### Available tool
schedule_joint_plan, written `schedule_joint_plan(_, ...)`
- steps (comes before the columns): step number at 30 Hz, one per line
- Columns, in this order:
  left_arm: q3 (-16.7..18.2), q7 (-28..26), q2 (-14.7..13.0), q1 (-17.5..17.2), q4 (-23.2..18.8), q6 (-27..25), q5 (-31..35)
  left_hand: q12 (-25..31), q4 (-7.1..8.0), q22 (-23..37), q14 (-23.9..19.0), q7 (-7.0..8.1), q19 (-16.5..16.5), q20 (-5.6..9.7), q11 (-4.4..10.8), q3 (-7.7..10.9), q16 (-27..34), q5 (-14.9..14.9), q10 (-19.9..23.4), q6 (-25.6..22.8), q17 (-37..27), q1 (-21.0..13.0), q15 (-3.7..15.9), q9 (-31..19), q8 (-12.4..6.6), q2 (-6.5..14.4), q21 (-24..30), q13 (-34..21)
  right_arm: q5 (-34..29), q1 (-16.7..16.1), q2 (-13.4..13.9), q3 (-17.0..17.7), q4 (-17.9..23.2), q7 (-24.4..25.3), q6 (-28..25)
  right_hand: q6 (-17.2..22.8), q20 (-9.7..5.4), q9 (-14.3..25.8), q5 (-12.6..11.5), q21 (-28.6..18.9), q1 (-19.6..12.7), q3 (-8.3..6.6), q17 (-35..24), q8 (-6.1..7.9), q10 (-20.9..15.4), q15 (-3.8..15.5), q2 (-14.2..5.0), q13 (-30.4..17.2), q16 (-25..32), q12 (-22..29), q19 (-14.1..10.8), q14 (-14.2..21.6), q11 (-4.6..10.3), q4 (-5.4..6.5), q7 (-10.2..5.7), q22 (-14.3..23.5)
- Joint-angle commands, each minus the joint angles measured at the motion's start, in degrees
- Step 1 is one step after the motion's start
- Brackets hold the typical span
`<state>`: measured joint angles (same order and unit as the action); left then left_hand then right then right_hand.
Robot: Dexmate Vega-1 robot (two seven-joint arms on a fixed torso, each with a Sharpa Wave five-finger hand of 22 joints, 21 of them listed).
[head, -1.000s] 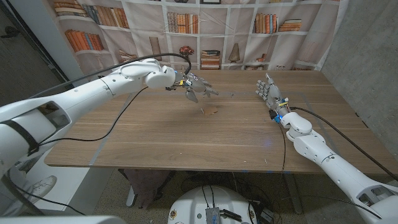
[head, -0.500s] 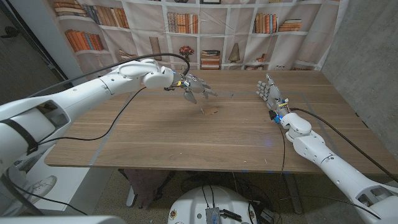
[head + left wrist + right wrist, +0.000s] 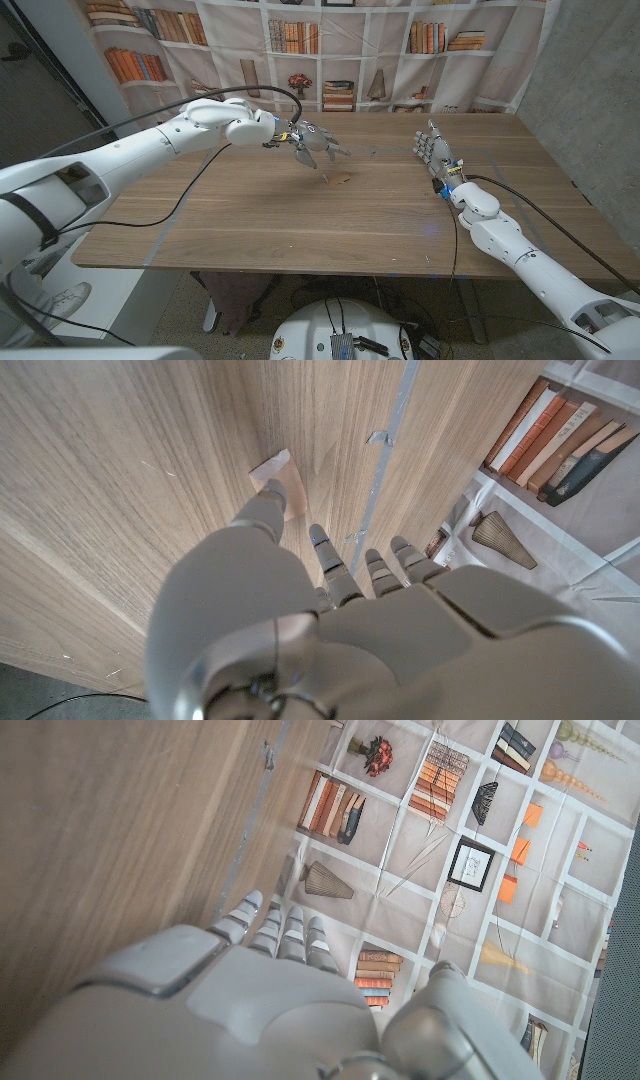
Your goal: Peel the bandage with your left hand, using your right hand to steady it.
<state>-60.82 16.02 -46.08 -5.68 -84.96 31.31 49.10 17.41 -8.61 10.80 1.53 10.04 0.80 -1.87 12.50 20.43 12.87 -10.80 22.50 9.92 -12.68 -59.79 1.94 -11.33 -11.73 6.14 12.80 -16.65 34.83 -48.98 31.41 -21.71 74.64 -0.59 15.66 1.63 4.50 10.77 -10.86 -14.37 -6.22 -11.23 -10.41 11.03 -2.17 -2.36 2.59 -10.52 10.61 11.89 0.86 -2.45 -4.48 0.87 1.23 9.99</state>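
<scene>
A small tan bandage lies on the wooden table near its middle; in the left wrist view the bandage sits just past my thumb tip. My left hand hovers over the table a little behind and to the left of the bandage, fingers spread, holding nothing. The same left hand has its fingers reaching out above the wood. My right hand stands upright at the right side, fingers straight and apart, well away from the bandage. The right hand holds nothing.
A line of pale tape runs across the table beyond the bandage. A printed bookshelf backdrop hangs behind the table's far edge. A black cable trails from my left arm over the tabletop.
My left hand has barely moved. The right hand and the bandage have stayed where they were.
</scene>
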Motion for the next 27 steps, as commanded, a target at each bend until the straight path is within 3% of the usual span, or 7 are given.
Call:
schedule_joint_plan(1,-0.1,-1.3,-0.2,-0.1,1.3,1.1,0.8,0.4,-0.14,0.2,-0.4,-0.17,-0.3,-0.27,0.12,0.31,0.4,0.0,0.6,12.5,-0.4,-0.4,7.08,-0.2,-0.36,0.4,0.5,-0.4,-0.1,-0.6,0.0,0.1,0.8,1.1,-0.5,-0.2,0.28,0.3,-0.2,0.2,-0.2,0.00,0.0,0.23,-0.1,0.20,-0.55,-0.2,0.0,0.2,-0.1,-0.2,0.12,-0.16,-0.03,0.3)
schedule_joint_plan(14,-0.1,-1.6,-0.8,-0.4,0.2,1.7,1.4,1.3,-0.29,0.2,-1.1,-1.83,-0.5,-1.32,0.13,0.91,0.5,-0.3,0.4,11.1,-0.9,-1.5,6.56,-0.3,-0.58,0.9,0.5,-1.3,-0.2,-0.6,-0.4,0.0,0.6,1.3,-0.1,-0.2,0.31,0.2,-0.2,0.5,-0.3,-0.01,0.1,0.23,0.0,0.29,-0.68,-0.2,0.0,0.2,-0.2,-0.3,0.19,-0.31,-0.09,0.3)
schedule_joint_plan(15,0.3,-4.8,-0.9,-1.1,1.0,2.0,1.4,1.5,-0.29,0.2,-1.2,-1.84,-0.5,-1.32,0.13,0.97,0.5,-0.3,0.4,11.1,-0.9,-1.6,6.55,-0.3,-0.55,1.0,0.5,-1.4,-0.2,-0.6,-0.4,0.0,0.6,1.4,-0.2,-0.2,0.32,0.2,-0.2,0.5,-0.3,-0.01,0.1,0.23,0.0,0.29,-0.68,-0.2,0.0,0.2,-0.2,-0.3,0.22,-0.31,-0.08,0.3)
schedule_joint_plan(21,-0.6,-1.4,-0.6,-0.7,1.0,1.5,2.0,2.4,-0.09,0.2,-2.2,-1.90,-1.4,-1.32,0.11,0.88,0.8,-0.4,1.0,9.7,-1.2,-1.7,6.84,-0.3,-0.89,0.8,0.8,-2.1,-0.3,-0.8,-0.4,0.0,0.7,1.6,-0.2,-0.3,0.32,0.2,-0.2,0.6,-0.4,-0.01,0.1,0.22,0.0,0.23,-0.72,-0.2,0.0,0.2,-0.2,-0.3,0.09,-0.38,-0.09,0.3)
schedule_joint_plan(27,-0.6,-2.3,-0.4,-1.2,1.9,0.9,2.2,3.1,0.35,0.2,-2.7,-1.63,-1.4,-1.27,0.11,0.56,1.0,-0.4,1.4,8.9,-1.5,-1.2,7.04,-0.3,-0.98,0.6,0.8,-2.6,-0.3,-1.2,-0.3,0.1,1.1,1.9,-0.3,-0.3,0.33,0.2,-0.2,0.7,-0.4,0.00,0.1,0.23,-0.1,0.23,-0.76,-0.2,0.0,0.2,-0.2,-0.3,0.08,-0.43,-0.07,0.3)
